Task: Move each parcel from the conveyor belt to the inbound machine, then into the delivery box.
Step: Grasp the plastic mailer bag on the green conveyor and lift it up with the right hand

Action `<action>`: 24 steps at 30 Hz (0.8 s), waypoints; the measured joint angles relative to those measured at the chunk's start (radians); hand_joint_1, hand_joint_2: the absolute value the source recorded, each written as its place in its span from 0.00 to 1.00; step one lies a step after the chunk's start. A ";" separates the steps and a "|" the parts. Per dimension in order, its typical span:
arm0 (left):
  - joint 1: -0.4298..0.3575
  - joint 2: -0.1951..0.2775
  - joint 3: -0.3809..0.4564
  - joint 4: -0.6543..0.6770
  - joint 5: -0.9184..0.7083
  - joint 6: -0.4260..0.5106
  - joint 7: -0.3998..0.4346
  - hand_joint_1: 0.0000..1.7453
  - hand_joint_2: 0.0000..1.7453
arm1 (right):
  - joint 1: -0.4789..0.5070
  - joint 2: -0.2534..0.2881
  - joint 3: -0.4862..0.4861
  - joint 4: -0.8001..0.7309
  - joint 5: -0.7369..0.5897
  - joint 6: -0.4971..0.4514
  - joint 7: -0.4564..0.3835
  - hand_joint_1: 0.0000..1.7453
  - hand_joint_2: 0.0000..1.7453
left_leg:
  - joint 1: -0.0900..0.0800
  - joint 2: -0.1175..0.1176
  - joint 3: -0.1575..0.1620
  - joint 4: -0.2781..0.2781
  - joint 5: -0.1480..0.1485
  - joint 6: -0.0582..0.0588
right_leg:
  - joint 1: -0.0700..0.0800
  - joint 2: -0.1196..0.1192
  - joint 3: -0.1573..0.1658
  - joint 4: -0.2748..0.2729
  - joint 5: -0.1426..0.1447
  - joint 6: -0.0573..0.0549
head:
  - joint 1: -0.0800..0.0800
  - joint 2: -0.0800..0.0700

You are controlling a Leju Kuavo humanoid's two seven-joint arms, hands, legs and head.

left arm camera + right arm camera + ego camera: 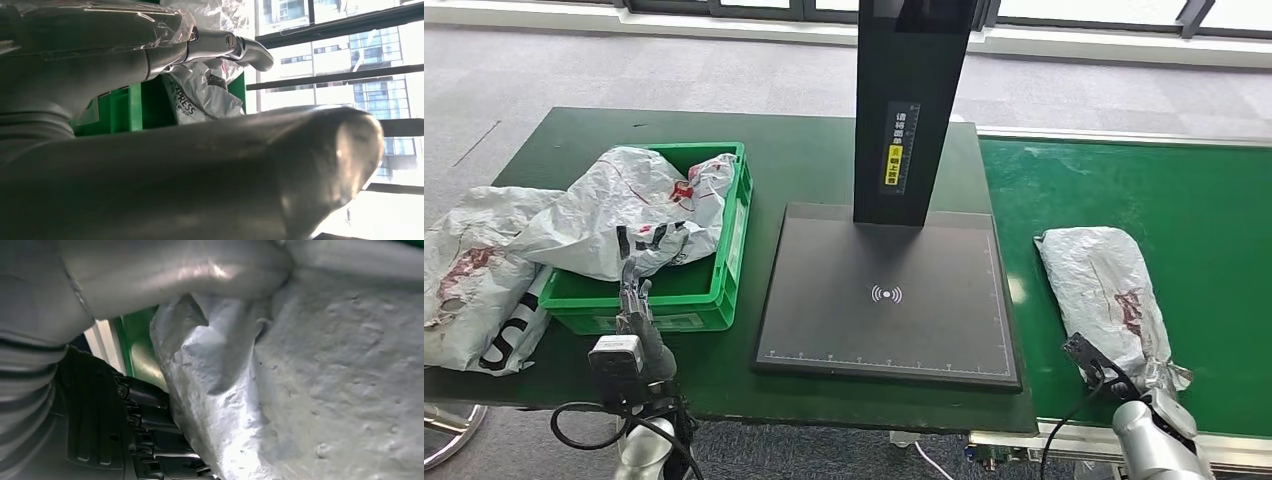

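From the head view I see a dark green table point(554, 140) carrying most of the equipment, with the green conveyor belt point(1204, 220) butted against its right side. The inbound machine point(889, 290) sits at the table's middle: a flat black scan plate with a wireless symbol, and a black upright column point(912, 100) rising from its far edge. The plate surface is bare.

Left of the machine stands the green delivery box point(734, 230). One crumpled grey parcel point(624, 205) lies in it, overhanging the box's left rim. A second grey bag point(469, 275) lies on the table just beside the box, at the table's left edge.

On the conveyor belt lies one wrapped grey parcel on the belt point(1104, 290), lengthwise, its near end close to the belt's front edge.

My right hand point(1146, 392) is at that parcel's near end. In the right wrist view the thumb point(175, 270) presses across the wrapping and the parcel fills the space against the palm; I read this as a grasp on the parcel.

My left hand point(632, 300) is raised at the front wall of the delivery box. In the left wrist view the fingers point(250, 50) extend straight toward the box, apart from the thumb, with nothing between them.
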 joint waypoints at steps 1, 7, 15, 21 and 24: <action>0.000 0.000 0.000 0.002 0.001 0.001 0.000 0.00 0.00 | 0.002 -0.004 0.007 0.000 0.006 0.001 -0.009 1.00 1.00 | 0.000 0.000 0.000 0.000 0.000 0.000 | 0.000 0.000 0.001 -0.001 0.000 -0.001 | 0.000 0.000; 0.003 0.000 0.000 0.005 0.006 0.009 0.001 0.00 0.00 | 0.003 -0.021 0.038 0.000 0.007 -0.009 -0.044 1.00 1.00 | 0.001 0.001 0.000 0.000 0.000 0.001 | 0.001 0.001 0.003 -0.005 0.005 0.004 | 0.000 0.000; 0.062 0.001 0.003 -0.039 0.013 0.018 0.002 0.00 0.00 | -0.018 0.008 0.104 -0.009 0.007 -0.225 -0.083 1.00 1.00 | 0.000 0.005 -0.004 0.000 0.000 0.000 | 0.001 0.005 0.000 -0.003 0.007 0.004 | 0.000 0.000; 0.111 0.000 0.017 -0.096 0.012 0.021 0.001 0.00 0.00 | -0.042 0.056 0.158 -0.026 -0.007 -0.278 -0.085 1.00 1.00 | 0.000 0.001 -0.008 0.000 0.002 -0.001 | 0.000 0.001 -0.005 -0.002 0.008 0.003 | 0.000 0.000; 0.120 0.000 0.017 -0.106 0.012 0.021 0.001 0.00 0.00 | -0.044 0.064 0.170 -0.030 -0.014 -0.284 -0.090 1.00 1.00 | 0.000 -0.001 -0.009 0.000 0.003 -0.001 | 0.000 0.000 -0.006 -0.002 0.007 0.003 | 0.000 0.000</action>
